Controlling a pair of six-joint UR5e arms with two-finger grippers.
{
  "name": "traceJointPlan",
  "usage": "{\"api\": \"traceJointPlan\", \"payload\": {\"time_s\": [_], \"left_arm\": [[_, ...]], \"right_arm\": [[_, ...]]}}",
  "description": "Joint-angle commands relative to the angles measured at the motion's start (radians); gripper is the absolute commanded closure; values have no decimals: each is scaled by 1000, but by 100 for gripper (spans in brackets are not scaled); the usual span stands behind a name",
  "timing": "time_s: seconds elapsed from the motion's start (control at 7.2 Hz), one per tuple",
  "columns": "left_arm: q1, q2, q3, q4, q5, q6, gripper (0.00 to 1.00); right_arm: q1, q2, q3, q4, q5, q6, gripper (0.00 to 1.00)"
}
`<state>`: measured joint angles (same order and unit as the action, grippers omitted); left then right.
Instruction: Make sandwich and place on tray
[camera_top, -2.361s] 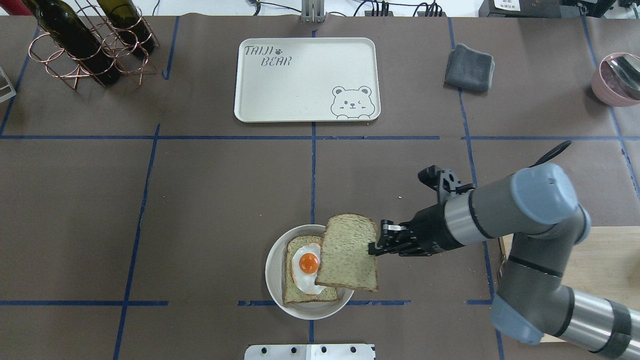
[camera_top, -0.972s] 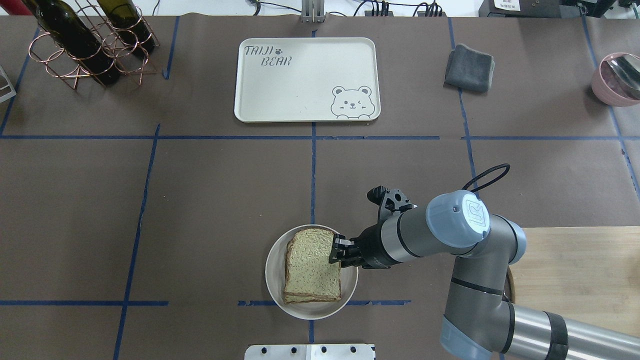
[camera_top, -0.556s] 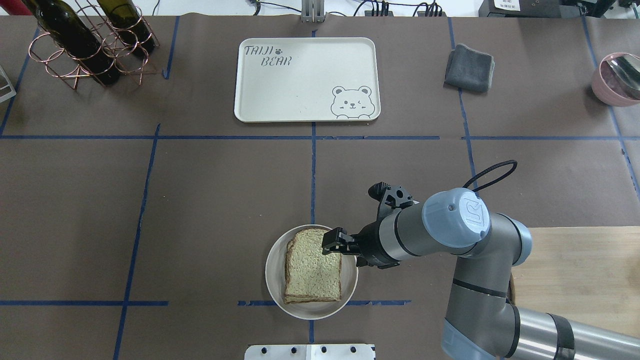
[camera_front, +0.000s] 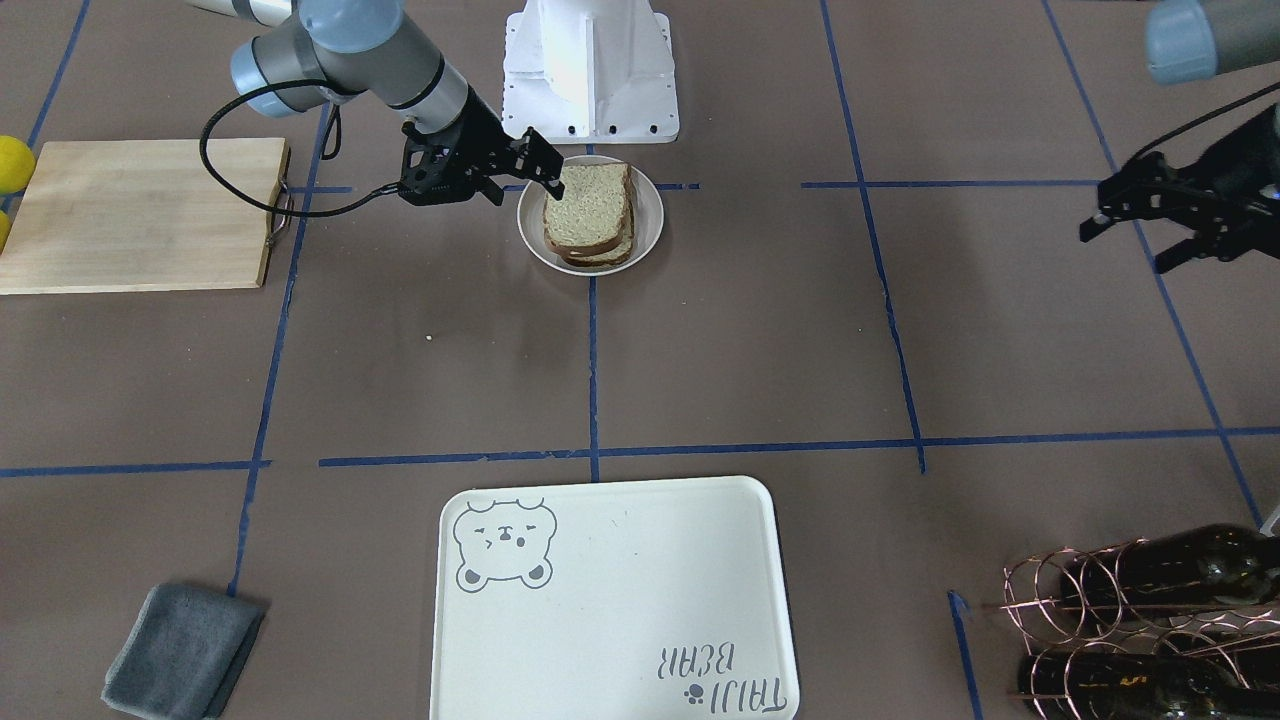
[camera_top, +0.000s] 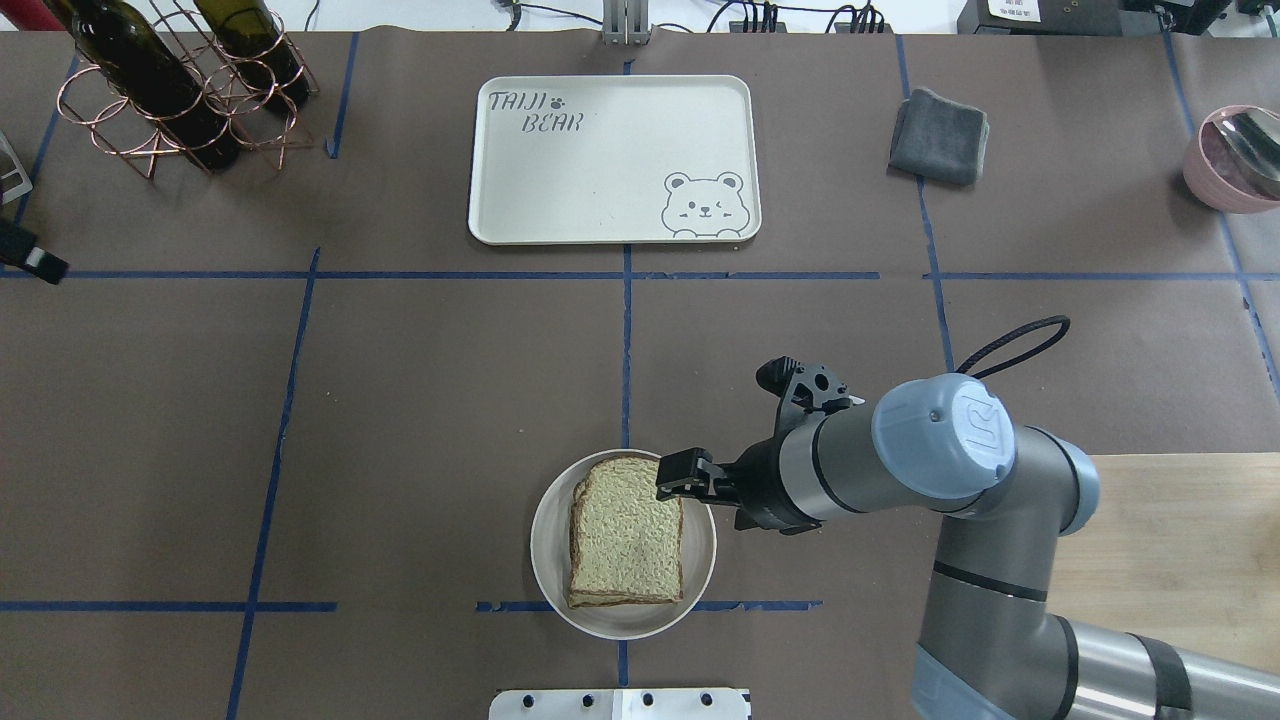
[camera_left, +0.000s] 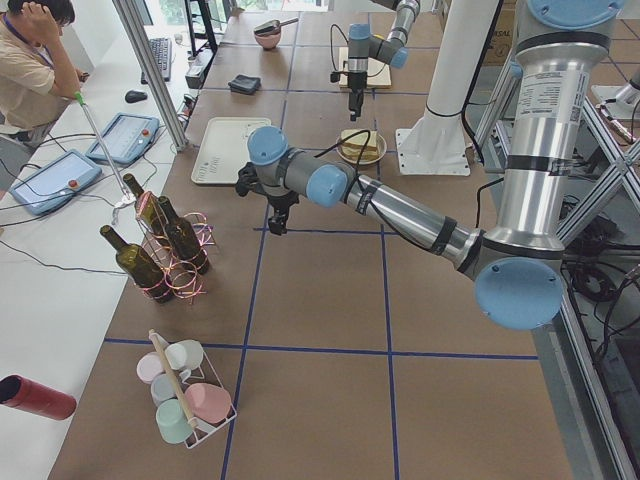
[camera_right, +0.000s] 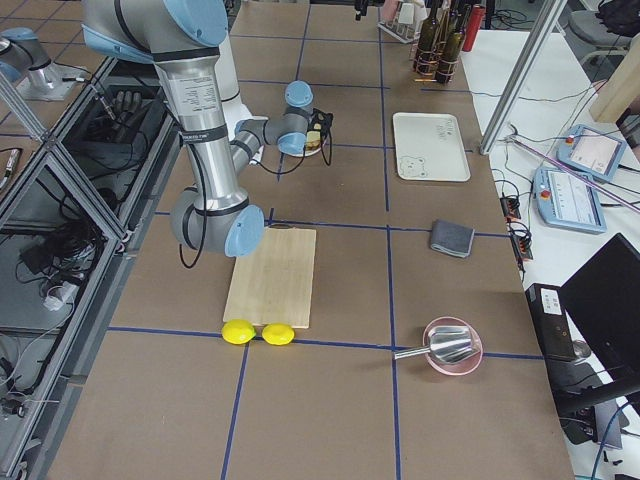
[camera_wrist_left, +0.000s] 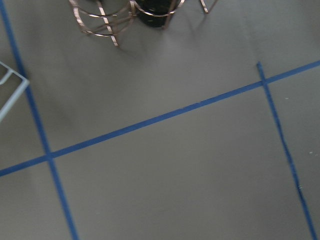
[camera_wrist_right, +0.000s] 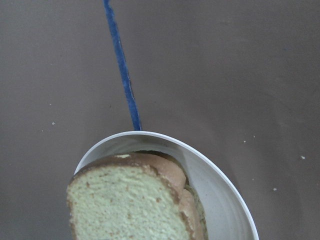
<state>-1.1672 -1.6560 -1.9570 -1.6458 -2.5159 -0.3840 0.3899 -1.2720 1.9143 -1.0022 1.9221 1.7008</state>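
Note:
The sandwich (camera_top: 625, 540) lies on a small round white plate (camera_top: 545, 560) at the near middle of the table. Two bread slices are stacked, and the egg is hidden between them. It also shows in the front view (camera_front: 588, 205) and the right wrist view (camera_wrist_right: 130, 200). My right gripper (camera_top: 672, 480) is open and empty, just above the sandwich's far right corner, apart from it. The cream tray (camera_top: 615, 160) with the bear drawing lies bare at the far middle. My left gripper (camera_front: 1120, 230) hovers open and empty far off at the table's left side.
A copper rack with wine bottles (camera_top: 170, 80) stands at the far left. A grey folded cloth (camera_top: 938, 135) and a pink bowl (camera_top: 1235, 155) are at the far right. A wooden cutting board (camera_top: 1180, 540) lies at the near right, with two lemons (camera_right: 255, 332) beside it.
My right gripper carried the top slice over the egg, laid it on the stack, opened and drew back a little to the right. The left gripper's tip has come into the overhead view's left edge.

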Motion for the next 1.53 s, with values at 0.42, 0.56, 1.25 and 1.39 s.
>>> {"api": "traceJointPlan", "payload": {"time_s": [0.42,0.56,1.25,1.39], "left_arm": [[753,-86,-42,-572,553,-1125,0],[815,-97,-24,-571,636,-1128,5],[856,-225,139,-569,663,-1230,45],[868,-234,154,-569,663,-1230,47]], "right_arm": [[193,-194,109,14,118,-15,0],[196,-194,106,13,114,-15,0],[198,-207,101,14,83,-13,0],[196,-207,100,14,83,-13,0]]}}
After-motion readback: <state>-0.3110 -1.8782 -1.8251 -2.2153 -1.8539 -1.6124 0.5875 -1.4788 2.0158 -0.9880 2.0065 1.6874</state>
